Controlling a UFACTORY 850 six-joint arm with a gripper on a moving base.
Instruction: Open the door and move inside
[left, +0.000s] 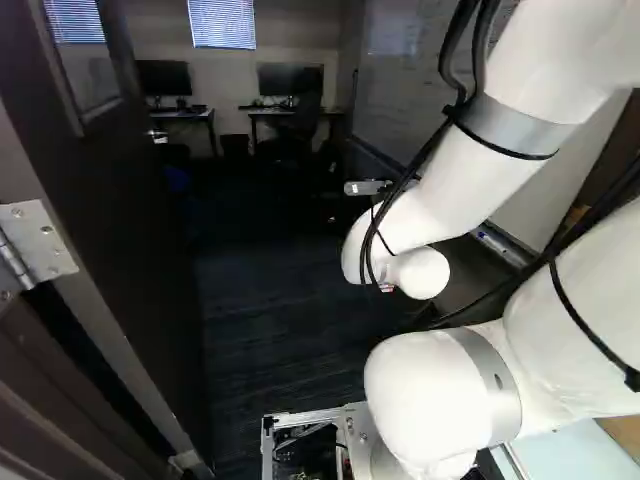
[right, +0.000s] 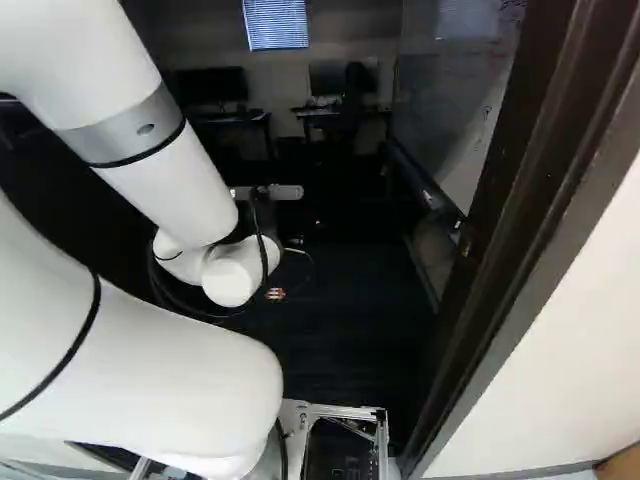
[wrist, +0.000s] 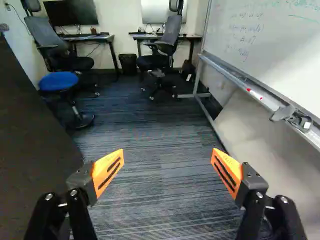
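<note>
Dark brown flat door (left: 120, 220) stands open, likely for passage; black two-finger orange-padded gripper (wrist: 167, 156) beside door, spread wide, empty.

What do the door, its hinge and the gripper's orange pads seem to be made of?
The door looks smooth and dark: perhaps wood or painted metal. Its hinge seems bare metal, given the silvery sheen and screws. The pads, matte and slotted: probably plastic or rubber.
</note>
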